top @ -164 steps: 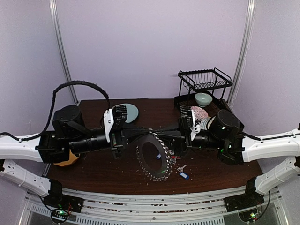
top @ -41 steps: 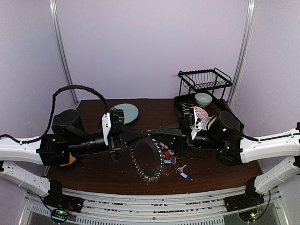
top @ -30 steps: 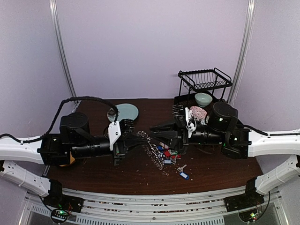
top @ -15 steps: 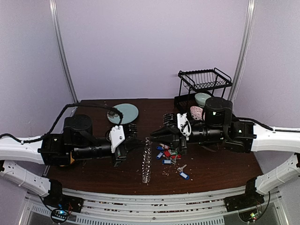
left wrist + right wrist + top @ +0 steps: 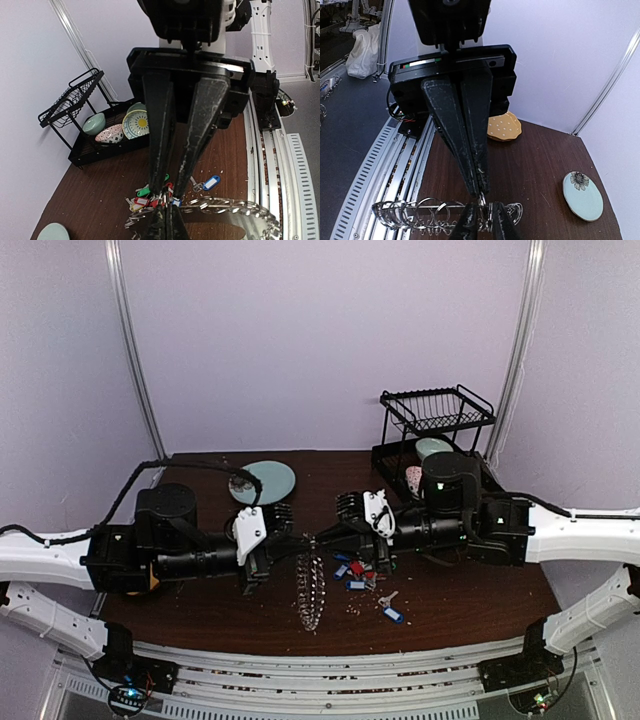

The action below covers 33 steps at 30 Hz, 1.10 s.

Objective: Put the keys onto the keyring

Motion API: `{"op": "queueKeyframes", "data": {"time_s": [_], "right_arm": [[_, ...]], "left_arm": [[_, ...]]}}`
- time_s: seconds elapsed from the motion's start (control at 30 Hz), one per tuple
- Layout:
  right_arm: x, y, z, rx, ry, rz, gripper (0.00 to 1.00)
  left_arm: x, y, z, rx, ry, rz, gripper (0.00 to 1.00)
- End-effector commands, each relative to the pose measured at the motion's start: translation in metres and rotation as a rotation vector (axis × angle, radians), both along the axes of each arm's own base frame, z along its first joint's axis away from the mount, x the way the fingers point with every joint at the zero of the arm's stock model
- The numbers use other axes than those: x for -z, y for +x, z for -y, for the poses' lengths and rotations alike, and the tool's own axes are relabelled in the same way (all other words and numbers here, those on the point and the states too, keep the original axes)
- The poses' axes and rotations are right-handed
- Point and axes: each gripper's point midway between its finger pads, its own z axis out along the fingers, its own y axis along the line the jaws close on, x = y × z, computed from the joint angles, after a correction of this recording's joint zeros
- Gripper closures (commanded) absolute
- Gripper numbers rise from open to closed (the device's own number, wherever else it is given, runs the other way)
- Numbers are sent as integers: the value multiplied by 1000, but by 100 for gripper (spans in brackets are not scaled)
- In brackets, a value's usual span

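The keyring [image 5: 311, 590], a thin metal ring fringed with small silvery pieces, hangs edge-on above the table centre. It also shows in the left wrist view [image 5: 227, 207] and the right wrist view [image 5: 415, 210]. My left gripper [image 5: 300, 542] is shut on its top, with the tips [image 5: 166, 214] pressed together. My right gripper [image 5: 322, 538] faces it from the right. Its tips [image 5: 485, 214] stand a narrow gap apart with the ring's loops filling that gap. The keys [image 5: 355, 568], with red, green and blue tags, lie in a pile [image 5: 150, 197] on the table behind the ring. One blue-tagged key [image 5: 392, 615] lies apart.
A black dish rack [image 5: 435, 425] with patterned bowls [image 5: 112, 132] stands at the back right. A pale teal plate [image 5: 268, 480] lies at the back centre. A yellow dotted piece [image 5: 504, 127] lies at the left. Metal rails [image 5: 320, 660] run along the front edge.
The keyring swung from face-on to hanging edge-on from my left gripper. My right gripper let go, opened, moved left and closed in on the ring's top.
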Motion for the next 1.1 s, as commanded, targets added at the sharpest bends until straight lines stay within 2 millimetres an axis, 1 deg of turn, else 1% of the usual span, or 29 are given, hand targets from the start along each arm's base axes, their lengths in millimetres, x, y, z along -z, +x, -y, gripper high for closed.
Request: {"op": "queueKeyframes", "data": {"time_s": [0.0,0.1,0.2,0.3,0.37,0.4,0.43,0.47,0.5,0.53,0.6,0.67,0.7,0.77,0.83,0.93,0.97,1.07], "right_arm": [[-11,5,-4,17,17,19,84],[-12,5,-4,17,20,24,86],[-14,2,-3,3,29,28,99],[-17,-2,-1,-8,41,29,100],[-24,-4,0,-12,75,16,100],[-29,-6,1,-17,107,5,100],[-34,-9,3,-29,145,-8,100],[-38,-12,4,-41,183,-17,100],[-42,-15,5,-49,214,-26,100],[-45,-17,6,-61,240,-42,100],[-52,-23,8,-88,289,-59,100],[-61,-31,13,-118,355,-57,100],[-61,-35,16,-127,380,-41,100],[-60,-41,21,-138,408,33,100],[-61,-44,25,-136,421,167,100],[-66,-44,26,-129,435,262,100],[-70,-44,25,-136,435,272,100],[-70,-47,23,-157,444,279,100]], "left_arm": [[-38,-1,1,12,-102,41,100],[-38,-2,2,23,-102,40,100],[-38,-2,2,19,-99,42,100],[-42,-1,1,11,-121,29,100],[-46,2,-4,-18,-162,13,100],[-45,0,-6,-13,-175,9,96],[-45,-4,-7,10,-189,9,83],[-44,-10,-8,40,-206,11,77],[-43,-16,-9,72,-222,12,74],[-45,-20,-11,92,-247,18,73],[-50,-26,-14,120,-279,34,73],[-51,-32,-14,154,-275,53,73],[-48,-36,-12,185,-258,67,73],[-46,-40,-8,216,-235,87,73],[-46,-42,-4,239,-217,116,74],[-46,-43,2,261,-182,180,75],[-45,-43,3,264,-168,199,75],[-45,-39,2,242,-162,250,75]]}}
